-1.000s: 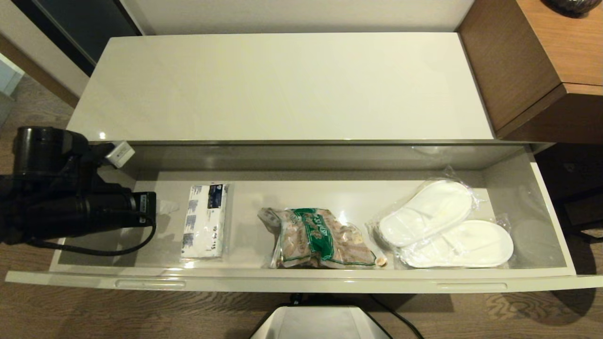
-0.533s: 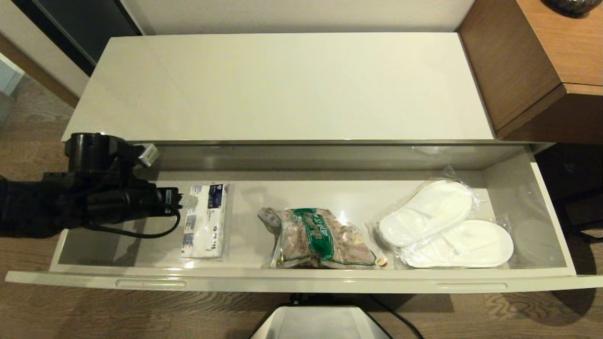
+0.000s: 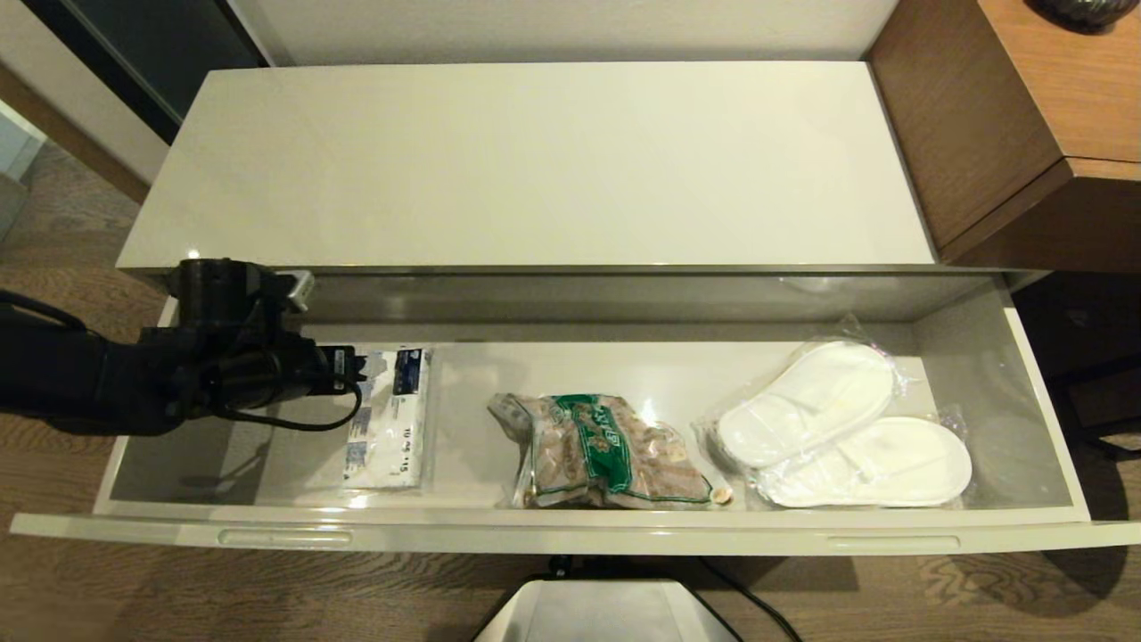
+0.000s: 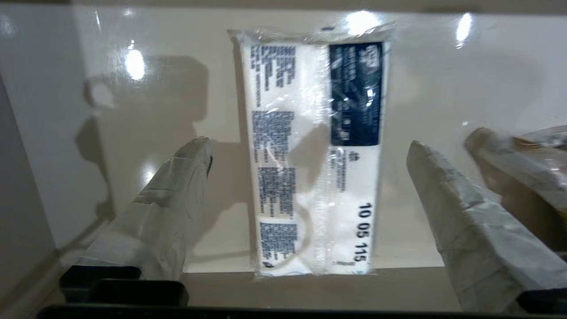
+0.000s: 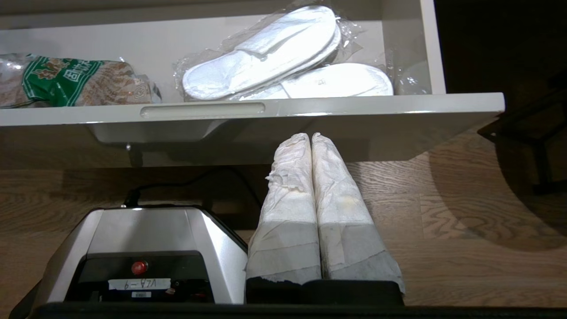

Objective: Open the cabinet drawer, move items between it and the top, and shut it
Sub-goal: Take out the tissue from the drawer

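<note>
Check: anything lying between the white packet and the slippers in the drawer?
Yes: a green-and-clear snack bag lies on the drawer floor between the packet and the slippers, per the head view.

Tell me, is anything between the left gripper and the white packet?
No. The open left gripper hangs over the packet in the drawer, with only air between. The snack bag lies off to the side.

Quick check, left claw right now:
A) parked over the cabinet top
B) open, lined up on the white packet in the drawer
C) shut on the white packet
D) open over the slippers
B. In the left wrist view the left claw is open, its fingers spread either side of the white packet, which lies flat on the floor of the cabinet drawer and is not gripped.
</note>
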Available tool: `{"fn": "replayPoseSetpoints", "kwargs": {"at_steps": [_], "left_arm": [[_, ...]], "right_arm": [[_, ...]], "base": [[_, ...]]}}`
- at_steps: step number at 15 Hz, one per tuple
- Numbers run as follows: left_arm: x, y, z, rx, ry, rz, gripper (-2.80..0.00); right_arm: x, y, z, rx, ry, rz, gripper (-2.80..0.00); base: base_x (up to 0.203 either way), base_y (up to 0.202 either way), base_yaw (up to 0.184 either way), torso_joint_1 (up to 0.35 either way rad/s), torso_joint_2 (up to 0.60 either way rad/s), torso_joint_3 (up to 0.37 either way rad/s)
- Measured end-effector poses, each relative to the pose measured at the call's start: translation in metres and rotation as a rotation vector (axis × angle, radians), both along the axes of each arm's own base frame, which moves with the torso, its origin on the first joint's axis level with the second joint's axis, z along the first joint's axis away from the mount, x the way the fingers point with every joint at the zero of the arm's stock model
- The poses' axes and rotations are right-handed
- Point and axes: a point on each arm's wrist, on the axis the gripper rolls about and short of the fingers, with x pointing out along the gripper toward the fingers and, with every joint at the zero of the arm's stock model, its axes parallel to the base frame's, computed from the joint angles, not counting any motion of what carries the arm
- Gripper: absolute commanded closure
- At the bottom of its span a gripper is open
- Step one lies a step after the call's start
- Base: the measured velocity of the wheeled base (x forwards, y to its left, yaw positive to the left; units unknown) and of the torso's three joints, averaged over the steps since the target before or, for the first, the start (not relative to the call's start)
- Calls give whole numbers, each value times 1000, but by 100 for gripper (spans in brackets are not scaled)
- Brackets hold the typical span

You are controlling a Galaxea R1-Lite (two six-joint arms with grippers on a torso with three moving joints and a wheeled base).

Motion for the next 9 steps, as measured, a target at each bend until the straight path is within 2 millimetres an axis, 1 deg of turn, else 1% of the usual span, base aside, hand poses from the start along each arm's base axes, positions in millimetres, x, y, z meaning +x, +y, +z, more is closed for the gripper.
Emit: {"fn": "replayPoseSetpoints", "kwargs": {"at_steps": [4, 9], "left_arm": [[11, 1, -19, -5, 42, 13, -280], [26, 4, -37, 3, 30, 31, -280]], "right_arm": [[0, 0, 0, 0, 0, 0, 0], [0, 0, 0, 0, 0, -1, 0]], "base": [[0, 0, 0, 0, 0, 0], [0, 0, 0, 0, 0, 0]]}}
